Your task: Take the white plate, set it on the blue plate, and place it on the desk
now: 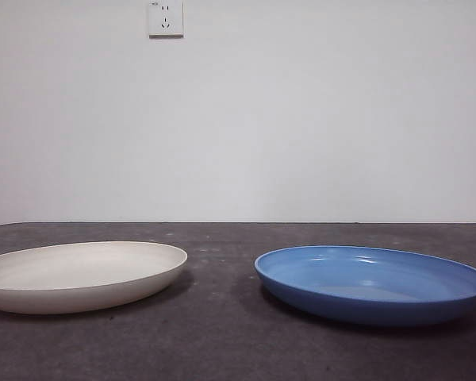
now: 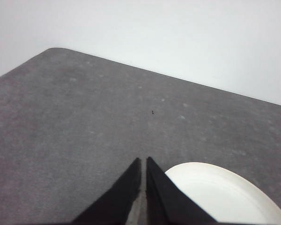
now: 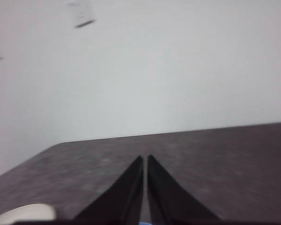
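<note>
The white plate point(image 1: 79, 274) rests on the desk point(image 1: 222, 333) at the left in the front view. The blue plate point(image 1: 373, 283) rests on the desk at the right, apart from it. Neither arm shows in the front view. In the left wrist view my left gripper point(image 2: 144, 161) is shut and empty, held above the desk with the white plate point(image 2: 225, 197) well below and beyond its jaws. In the right wrist view my right gripper point(image 3: 144, 159) is shut and empty above the desk. An edge of the white plate point(image 3: 25, 213) shows at that picture's corner.
A white wall point(image 1: 301, 119) with a power socket point(image 1: 165, 17) stands behind the desk's far edge. A strip of bare desk separates the two plates.
</note>
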Motion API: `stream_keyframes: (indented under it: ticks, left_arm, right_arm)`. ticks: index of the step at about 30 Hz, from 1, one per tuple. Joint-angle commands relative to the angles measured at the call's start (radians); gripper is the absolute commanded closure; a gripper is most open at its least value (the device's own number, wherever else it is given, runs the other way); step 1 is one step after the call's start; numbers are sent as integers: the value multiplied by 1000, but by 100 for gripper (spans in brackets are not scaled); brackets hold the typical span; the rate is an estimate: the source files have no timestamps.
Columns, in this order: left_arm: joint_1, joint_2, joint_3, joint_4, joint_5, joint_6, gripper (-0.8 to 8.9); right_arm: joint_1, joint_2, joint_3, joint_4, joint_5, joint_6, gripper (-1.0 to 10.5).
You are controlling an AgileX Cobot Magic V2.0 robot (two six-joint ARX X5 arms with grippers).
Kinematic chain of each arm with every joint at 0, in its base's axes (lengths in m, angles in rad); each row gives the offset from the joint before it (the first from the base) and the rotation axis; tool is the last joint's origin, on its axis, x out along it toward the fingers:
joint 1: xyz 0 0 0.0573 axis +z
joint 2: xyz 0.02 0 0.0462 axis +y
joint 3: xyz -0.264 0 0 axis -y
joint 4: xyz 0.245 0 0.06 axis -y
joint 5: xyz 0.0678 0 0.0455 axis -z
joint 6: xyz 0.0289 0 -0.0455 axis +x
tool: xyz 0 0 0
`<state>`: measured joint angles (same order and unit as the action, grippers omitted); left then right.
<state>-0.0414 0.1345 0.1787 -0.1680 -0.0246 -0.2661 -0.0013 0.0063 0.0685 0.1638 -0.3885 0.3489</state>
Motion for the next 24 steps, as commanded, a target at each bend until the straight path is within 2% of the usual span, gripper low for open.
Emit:
stream_keyframes:
  ticks: [1, 7, 11, 13, 16, 19, 24]
  left_arm:
    - [-4, 52, 54, 18, -2, -40, 795]
    - [-22, 211, 204, 15, -2, -38, 795]
    - [-41, 330, 322, 1, 20, -32, 795]
    - [-51, 378, 370, -1, 44, -32, 795]
    - [-74, 454, 441, -14, 84, -34, 794]
    - [-100, 521, 509, -53, 109, -33, 795]
    - [-139, 609, 604, -117, 156, -32, 795]
  right_arm:
    - [-1, -2, 12, 39, -51, 18, 936]
    - [-1, -2, 12, 41, -57, 22, 936]
    - [-1, -2, 12, 26, -56, 85, 936]
    - [-1, -1, 14, 13, -56, 92, 936]
    - [-1, 16, 41, -50, -55, 92, 936]
    - [-1, 66, 99, -143, -5, 92, 936]
    - [-1, 205, 231, -248, 4, 35, 936]
